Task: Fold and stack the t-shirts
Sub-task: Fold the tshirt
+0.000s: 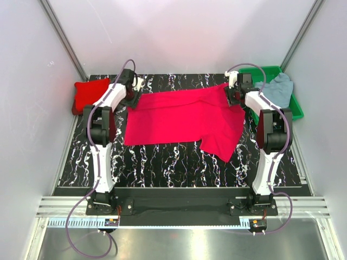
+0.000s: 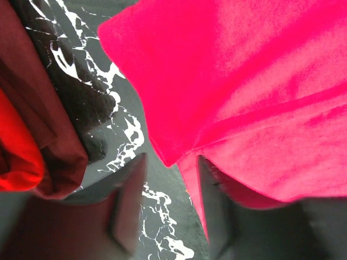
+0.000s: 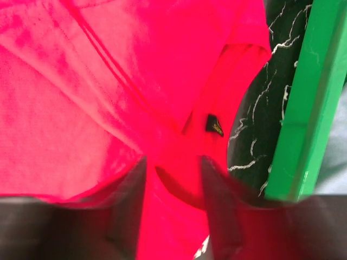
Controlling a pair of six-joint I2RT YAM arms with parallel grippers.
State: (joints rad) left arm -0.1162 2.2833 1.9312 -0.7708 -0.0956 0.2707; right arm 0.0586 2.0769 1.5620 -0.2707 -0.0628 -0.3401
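A bright red t-shirt (image 1: 179, 116) lies spread flat across the black marbled table (image 1: 162, 162), one part folded over along its far edge. My left gripper (image 1: 134, 89) is open at the shirt's far left corner. In the left wrist view (image 2: 171, 200) the shirt's edge (image 2: 244, 81) lies against the right finger (image 2: 214, 211), with bare table between the jaws. My right gripper (image 1: 230, 93) is open at the far right corner. Its fingers straddle red cloth (image 3: 81, 108) near the neck label (image 3: 214, 125). A folded red shirt (image 1: 88, 93) lies at the far left, also in the left wrist view (image 2: 21, 141).
A green plastic tray (image 1: 295, 108) stands at the far right with a pale grey-blue shirt (image 1: 277, 88) in it. Its rim (image 3: 298, 124) is just right of my right gripper. Grey walls close in the table on three sides.
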